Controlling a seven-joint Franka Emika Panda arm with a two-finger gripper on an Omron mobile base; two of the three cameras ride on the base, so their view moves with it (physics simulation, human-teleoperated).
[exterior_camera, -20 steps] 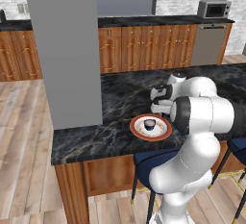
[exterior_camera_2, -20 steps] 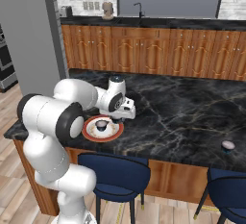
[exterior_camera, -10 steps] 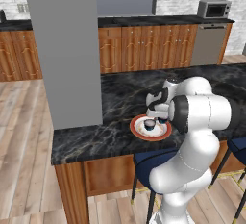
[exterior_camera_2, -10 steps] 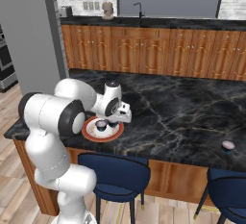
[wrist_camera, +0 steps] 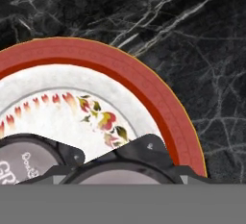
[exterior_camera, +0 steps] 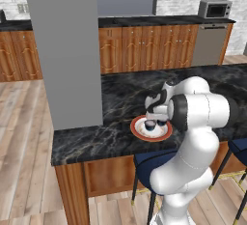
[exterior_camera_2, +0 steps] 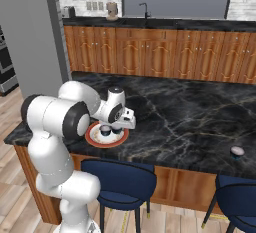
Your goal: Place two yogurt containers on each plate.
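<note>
gripper (exterior_camera: 159, 118) hangs low over the red-rimmed plate (exterior_camera: 137, 128) on the black marble island (exterior_camera: 96, 137), clamped on a yogurt container (wrist_camera: 129, 172) just above the plate, right beside the yogurt cup (exterior_camera: 150, 125) already standing there. my worry, biggest first, is that the plate gets shoved across the stone, then that the seated cup is knocked over as the carried one comes down crowding it. lettering shows on the seated cup's lid, too cropped to read.

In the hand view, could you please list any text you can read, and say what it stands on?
"GR": big pale letters, cut off at the frame edge, on the yogurt container standing on the plate.
Small print above it on the same lid: too blurred to read.
Microwave: no readable text.
</note>
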